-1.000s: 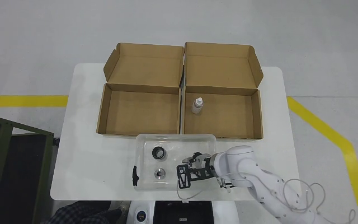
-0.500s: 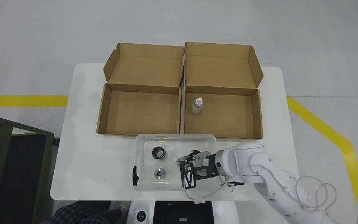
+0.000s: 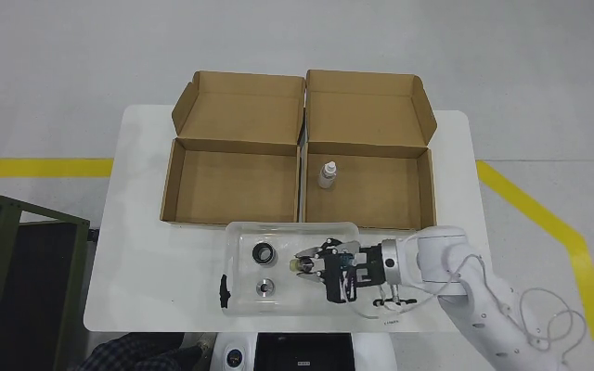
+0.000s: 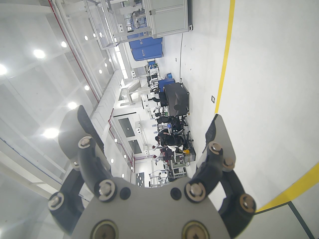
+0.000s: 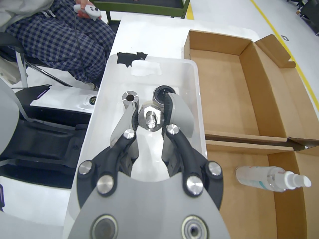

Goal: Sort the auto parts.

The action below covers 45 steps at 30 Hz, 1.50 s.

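Observation:
My right gripper (image 3: 302, 264) (image 5: 150, 111) hangs over the clear plastic tray (image 3: 288, 225) (image 5: 195, 75), shut on a silver flanged metal part (image 3: 295, 267) (image 5: 149, 120). Beyond it in the tray lie a black ring bearing (image 3: 264, 252) (image 5: 160, 92) and a silver cylinder with a hole (image 3: 266, 287) (image 5: 129, 98). Behind the tray stand two open cardboard boxes. The left box (image 3: 232, 185) (image 5: 224, 88) holds nothing; the right box (image 3: 371, 190) holds a white spray bottle (image 3: 328, 173) (image 5: 271, 175). My left gripper (image 4: 149, 115) is open, pointing up into the room.
A strip of black tape (image 3: 223, 291) (image 5: 129, 57) marks the tray's left end. Both box lids (image 3: 306, 102) stand folded back toward the far table edge. A green cart (image 3: 37, 269) stands off the table's left side.
The right arm's wrist has swung to the right, and its gripper has shifted from the tray's near edge toward its middle, nearer the boxes.

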Tool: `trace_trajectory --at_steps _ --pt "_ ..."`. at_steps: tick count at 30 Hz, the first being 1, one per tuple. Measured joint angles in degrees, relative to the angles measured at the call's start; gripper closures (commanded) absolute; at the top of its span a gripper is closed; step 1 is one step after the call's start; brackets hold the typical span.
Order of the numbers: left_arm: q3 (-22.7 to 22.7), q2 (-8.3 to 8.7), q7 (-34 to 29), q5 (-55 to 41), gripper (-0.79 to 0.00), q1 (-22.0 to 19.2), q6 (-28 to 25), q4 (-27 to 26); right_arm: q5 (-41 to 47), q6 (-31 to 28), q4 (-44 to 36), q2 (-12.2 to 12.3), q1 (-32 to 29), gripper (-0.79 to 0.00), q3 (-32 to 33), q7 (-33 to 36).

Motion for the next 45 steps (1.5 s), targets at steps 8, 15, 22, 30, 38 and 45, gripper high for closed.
trace_trajectory --at_steps 8,15,22,30,38,45 --pt "0.0 0.0 0.0 0.0 -0.785 0.0 0.0 0.0 3.6 6.1 3.4 -0.1 -1.3 0.0 3.2 -8.1" --pt "0.0 0.0 0.0 0.0 -0.785 0.0 0.0 0.0 6.4 7.1 5.0 -0.1 -1.6 0.0 4.8 -12.2" --pt "0.0 0.0 0.0 0.0 -0.785 0.0 0.0 0.0 8.2 7.9 5.0 -0.1 -1.0 0.0 7.2 -14.5" --pt "0.0 0.0 0.0 0.0 -0.785 0.0 0.0 0.0 10.2 9.5 5.2 -0.1 0.2 0.0 9.1 -16.0" --pt "0.0 0.0 0.0 0.0 -0.785 0.0 0.0 0.0 10.6 10.4 6.5 0.0 1.2 0.0 10.4 -13.2" --pt "0.0 0.0 0.0 0.0 -0.785 0.0 0.0 0.0 8.0 10.7 9.2 0.1 3.7 0.0 10.1 -8.0"
